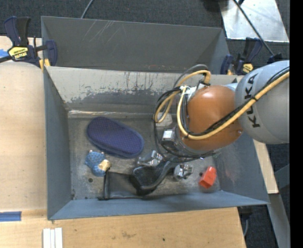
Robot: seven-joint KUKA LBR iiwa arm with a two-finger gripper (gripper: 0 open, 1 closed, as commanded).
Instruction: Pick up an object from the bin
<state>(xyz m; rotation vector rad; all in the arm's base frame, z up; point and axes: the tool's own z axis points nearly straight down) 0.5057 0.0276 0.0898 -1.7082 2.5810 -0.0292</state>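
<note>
The hand (164, 168) sits low in the bin (141, 50), below the arm's orange cover (213, 118). It is down at the right end of a flat black thing (121, 185) that lies along the front wall near the middle, but whether it is spread or pressed together, or pinches that black thing, cannot be told. A dark blue oval pad (115, 137) lies to its left, a small blue and yellow piece (96, 161) lies below that pad, and an orange-red block (208, 177) lies just to the hand's right.
</note>
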